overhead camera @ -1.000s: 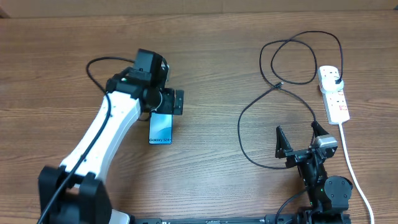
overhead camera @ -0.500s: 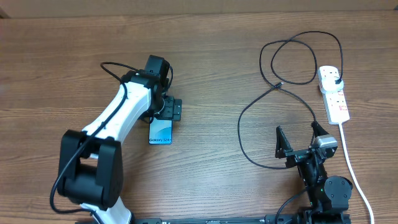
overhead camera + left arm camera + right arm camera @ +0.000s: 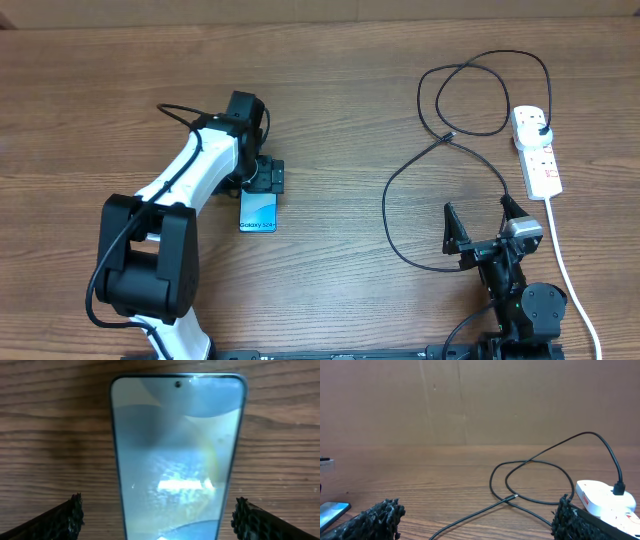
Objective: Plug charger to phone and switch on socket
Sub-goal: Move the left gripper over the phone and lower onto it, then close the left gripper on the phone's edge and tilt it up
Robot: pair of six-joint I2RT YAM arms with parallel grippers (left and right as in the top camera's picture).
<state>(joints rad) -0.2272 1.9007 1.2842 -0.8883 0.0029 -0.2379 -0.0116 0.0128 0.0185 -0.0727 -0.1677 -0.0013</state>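
Left end effector (image 3: 157, 512) drifted over phone (image 3: 175, 435), open, seemingly empty; right end effector (image 3: 475, 515) open.

White-shelled left arm (image 3: 188, 178) with black joints and a looping thin black cable (image 3: 170, 104), at nine o'clock; all-black right arm (image 3: 528, 300), five o'clock. Both carry coarse, black, foam-textured fingertips (image 3: 62, 519).

phone (image 3: 259, 210) screen, "galaxy s24+" along its lower edge
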